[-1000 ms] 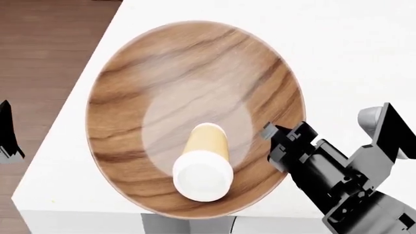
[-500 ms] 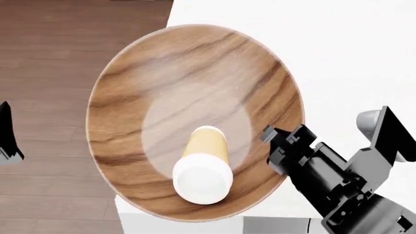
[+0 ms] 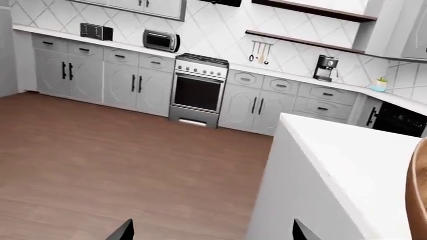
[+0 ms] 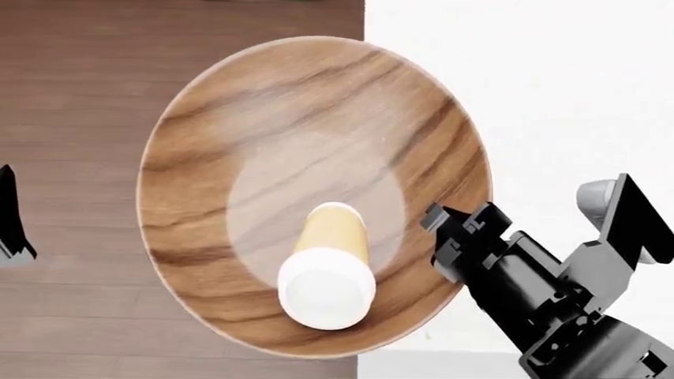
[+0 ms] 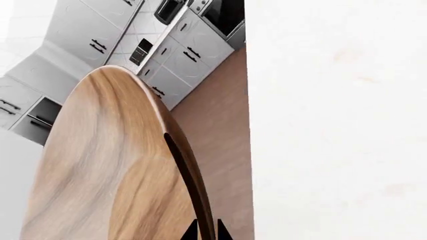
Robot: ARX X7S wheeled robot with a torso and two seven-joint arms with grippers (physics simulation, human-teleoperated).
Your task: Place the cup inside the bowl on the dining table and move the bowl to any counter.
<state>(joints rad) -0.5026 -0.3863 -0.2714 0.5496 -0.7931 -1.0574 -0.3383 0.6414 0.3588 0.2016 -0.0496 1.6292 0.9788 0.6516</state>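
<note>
The plain smooth white counter (image 4: 548, 87) fills the right of the head view, with brown wood-plank floor (image 4: 84, 95) to its left. The wide, shallow round wooden bowl with dark walnut streaks (image 4: 305, 118) is held up in the air in front of the counter's edge, more than half of it over the floor. Inside it, the small tan paper cup with a white lid (image 4: 328, 268) lies on its side. The black right claw (image 4: 434, 217) is closed on the bowl's rim. The left claw (image 3: 210, 232) hangs wide open, holding nothing.
</note>
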